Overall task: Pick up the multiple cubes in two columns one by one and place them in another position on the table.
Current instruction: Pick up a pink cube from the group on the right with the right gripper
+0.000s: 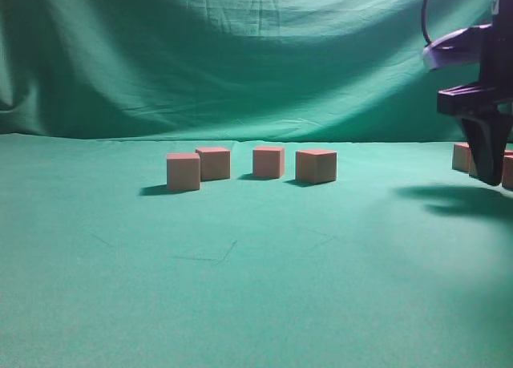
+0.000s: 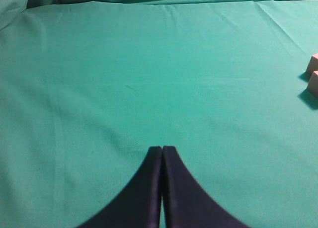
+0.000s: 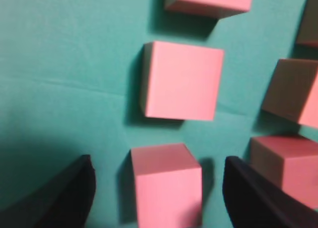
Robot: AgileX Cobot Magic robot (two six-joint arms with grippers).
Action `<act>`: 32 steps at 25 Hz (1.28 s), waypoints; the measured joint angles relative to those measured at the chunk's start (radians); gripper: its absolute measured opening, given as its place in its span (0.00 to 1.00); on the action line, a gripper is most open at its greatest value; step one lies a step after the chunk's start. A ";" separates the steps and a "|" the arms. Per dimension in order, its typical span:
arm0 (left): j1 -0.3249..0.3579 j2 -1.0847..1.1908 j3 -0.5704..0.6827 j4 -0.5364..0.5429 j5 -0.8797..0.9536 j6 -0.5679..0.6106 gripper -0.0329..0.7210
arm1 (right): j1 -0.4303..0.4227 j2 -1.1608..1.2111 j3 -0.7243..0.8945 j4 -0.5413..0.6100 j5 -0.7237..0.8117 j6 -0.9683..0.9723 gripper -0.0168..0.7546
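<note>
While the right gripper hangs with fingers spread either side of the nearest cube, not yet pinching it, the item is best taken by lowering straight and closing evenly (neighbour cube sits close at three o'clock). Next cube lies at twelve o'clock; four placed cubes stand farther across the table. Left gripper: fingers pressed together, idle.

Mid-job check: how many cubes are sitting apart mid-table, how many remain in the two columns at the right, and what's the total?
Mid-table cubes: 4
Column cubes: 6 (two cut off by the wrist view's edge)
Total: 10
</note>
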 joint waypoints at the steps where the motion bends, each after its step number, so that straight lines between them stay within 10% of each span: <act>1: 0.000 0.000 0.000 0.000 0.000 0.000 0.04 | 0.000 0.005 0.000 0.002 -0.002 0.000 0.69; 6: 0.000 0.000 0.000 0.000 0.000 0.000 0.04 | 0.000 0.022 0.000 0.009 -0.013 0.000 0.69; 11: 0.000 0.000 0.000 0.000 0.000 0.000 0.04 | 0.000 0.027 0.000 0.039 -0.015 0.002 0.35; 21: 0.000 0.000 0.000 0.000 0.000 0.000 0.04 | 0.019 -0.082 -0.037 0.151 0.122 -0.018 0.36; 32: 0.000 0.000 0.000 0.000 0.000 0.000 0.04 | 0.328 -0.420 -0.070 0.185 0.189 -0.047 0.36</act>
